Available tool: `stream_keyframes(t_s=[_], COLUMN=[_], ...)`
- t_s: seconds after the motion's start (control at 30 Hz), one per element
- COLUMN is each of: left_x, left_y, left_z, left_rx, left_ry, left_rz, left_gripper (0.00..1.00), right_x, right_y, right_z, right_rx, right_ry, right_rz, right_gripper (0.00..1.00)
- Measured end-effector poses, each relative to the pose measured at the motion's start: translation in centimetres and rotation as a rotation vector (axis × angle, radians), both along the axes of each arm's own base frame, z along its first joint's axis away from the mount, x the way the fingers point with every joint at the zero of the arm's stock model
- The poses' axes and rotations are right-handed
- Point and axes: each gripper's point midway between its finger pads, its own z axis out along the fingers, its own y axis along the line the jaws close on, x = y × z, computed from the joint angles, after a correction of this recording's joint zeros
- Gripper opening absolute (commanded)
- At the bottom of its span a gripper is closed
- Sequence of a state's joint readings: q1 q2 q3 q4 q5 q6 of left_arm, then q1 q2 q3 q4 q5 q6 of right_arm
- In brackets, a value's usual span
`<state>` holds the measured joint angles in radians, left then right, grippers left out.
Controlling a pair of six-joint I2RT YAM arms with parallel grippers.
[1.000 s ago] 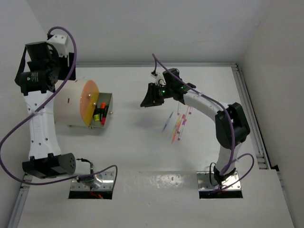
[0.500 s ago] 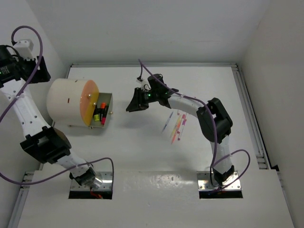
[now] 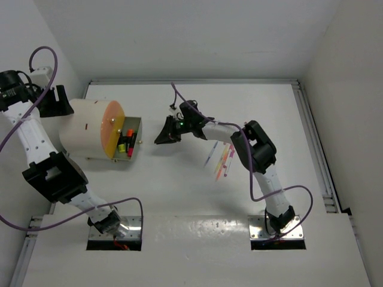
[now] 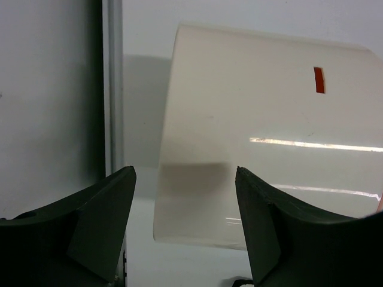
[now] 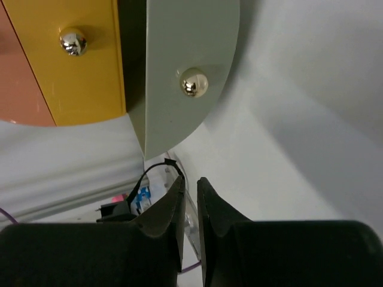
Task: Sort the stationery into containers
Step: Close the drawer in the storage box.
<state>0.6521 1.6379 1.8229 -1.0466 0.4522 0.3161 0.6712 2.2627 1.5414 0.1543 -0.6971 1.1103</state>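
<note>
The containers are small bins on a big white drum [image 3: 84, 128] with a round orange face [image 3: 112, 128]. One greenish bin [image 3: 134, 139] stands pulled out and holds several neon-capped highlighters [image 3: 125, 143]. Thin pens [image 3: 222, 156] lie loose on the table at centre right. My right gripper [image 3: 160, 137] hovers just right of the open bin, its jaws almost together with nothing between them. Its wrist view shows the yellow bin front [image 5: 78, 60] and the greenish bin front [image 5: 185, 66], each with a metal knob, ahead of the right gripper [image 5: 188, 180]. My left gripper [image 3: 64, 104] is open at the drum's back end, with the drum [image 4: 269, 119] ahead of the left gripper [image 4: 185, 176].
The side wall and a table rail [image 4: 112, 89] run close to the left of the left gripper. Purple cables [image 3: 42, 57] loop off both arms. Two metal base plates [image 3: 116, 230] sit at the near edge.
My right gripper has moved left toward the open bin and its jaws have closed up. The left arm has come down lower at the drum's back-left side.
</note>
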Motion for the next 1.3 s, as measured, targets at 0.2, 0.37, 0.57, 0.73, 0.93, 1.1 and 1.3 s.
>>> stream_keyframes(t_s=[0.2,0.37,0.57,0.73,0.93,1.1,1.3], left_x=[-0.3,-0.5,-0.3,-0.3,-0.3,-0.2,-0.2], left_y=[0.0,-0.1,-0.3,-0.7,-0.9,-1.0,-1.0], left_z=[-0.7,-1.3,-1.4,-1.6,-1.7,-1.7,-1.7], left_rx=[-0.024,-0.041,-0.043,-0.04,-0.031,-0.026,-0.017], left_ry=[0.002,0.011,-0.012,-0.036,-0.058,-0.066,-0.071], left_rz=[-0.006,-0.01,-0.024,-0.04,-0.059,-0.078,-0.098], left_gripper=[0.73,0.73,0.72,0.71,0.7,0.7,0.7], right_x=[0.3,0.2,0.2,0.6,0.7,1.7,2.9], right_y=[2.2,4.0,5.8,7.2,8.0,9.0,10.7], right_z=[-0.6,-0.2,0.2,-0.7,-1.7,-1.4,-1.0], right_rx=[0.047,0.088,0.131,0.141,0.135,0.15,0.171], right_ry=[0.02,0.021,0.015,0.012,0.025,0.004,-0.039], right_rz=[-0.002,0.012,0.02,0.014,0.0,-0.016,-0.056], right_gripper=[0.1,0.07,0.07,0.07,0.06,0.06,0.05])
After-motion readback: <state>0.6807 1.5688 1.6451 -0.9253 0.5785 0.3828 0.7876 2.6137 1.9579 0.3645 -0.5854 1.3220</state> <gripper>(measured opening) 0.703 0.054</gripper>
